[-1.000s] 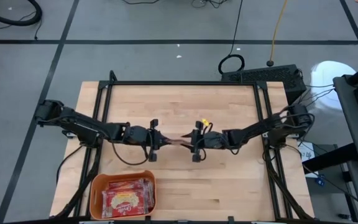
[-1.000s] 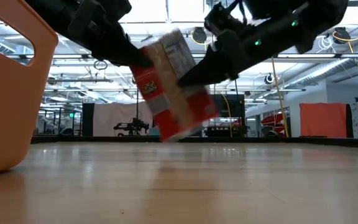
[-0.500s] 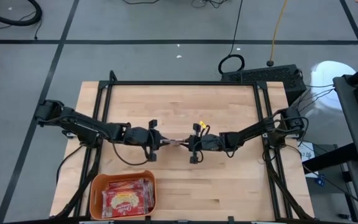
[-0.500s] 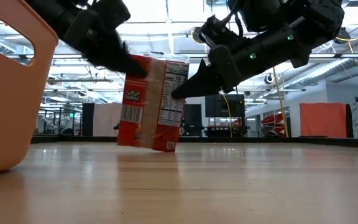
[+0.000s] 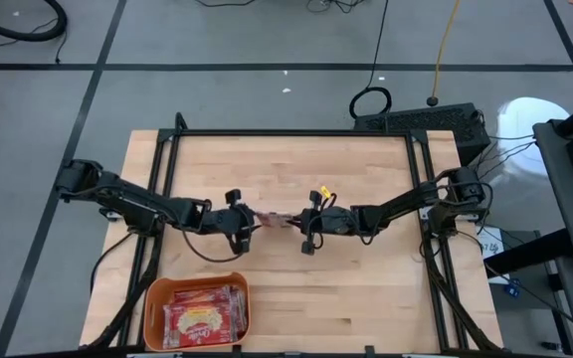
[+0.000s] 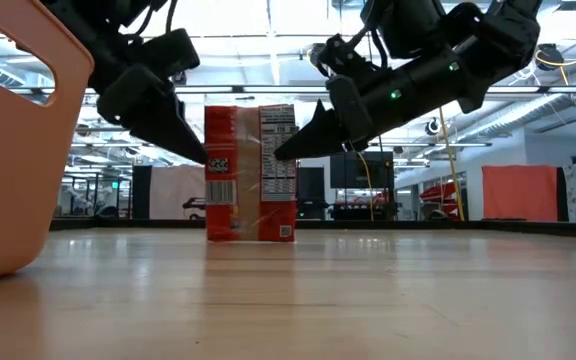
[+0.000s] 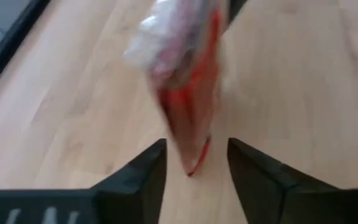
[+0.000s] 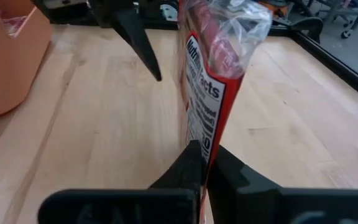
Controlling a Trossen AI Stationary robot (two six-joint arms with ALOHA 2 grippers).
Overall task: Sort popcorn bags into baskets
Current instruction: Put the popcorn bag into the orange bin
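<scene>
One red popcorn bag stands upright on edge at the table's middle, between my two grippers; in the high view the bag shows edge-on. My right gripper is shut on its side edge. My left gripper is open, with one finger on either side of the bag's opposite edge and a gap to each. The orange basket at the near left holds several red bags. My right gripper pinches the bag's side seam between its two fingers, in the bag's upper half. The fingers come from the table's right, slanting slightly down. The bag stands upright; whether its lower edge touches the tabletop I cannot tell.
The basket's wall rises close at the low view's left. A black frame runs around the wooden tabletop. Bare wood lies near and far of the grippers.
My right gripper has shut on the bag's side edge. My left gripper has then opened and let the bag go, tipping downward. The bag has swung from a tilt to upright and come down toward the table.
</scene>
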